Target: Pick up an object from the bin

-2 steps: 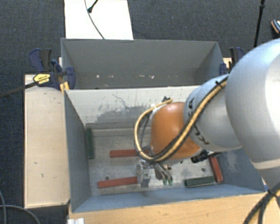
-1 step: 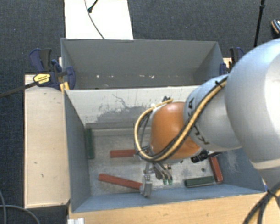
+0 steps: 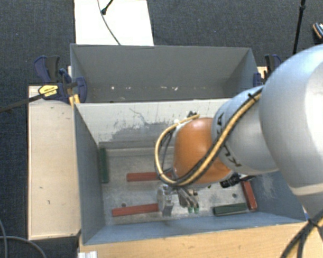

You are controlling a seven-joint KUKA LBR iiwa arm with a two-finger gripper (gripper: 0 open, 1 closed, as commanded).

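The long red bar (image 3: 135,210) lies flat on the floor of the bin (image 3: 89,170) by the near wall, its right end just beside the gripper (image 3: 178,203), whose state I cannot tell, with a second red bar (image 3: 142,177) farther back and a dark green bar (image 3: 230,208) to the right.

Dark green rectangular bar (image 3: 103,165), centre left. Second dark green bar (image 3: 230,208), lower right, just beside red rectangular bar (image 3: 250,195).
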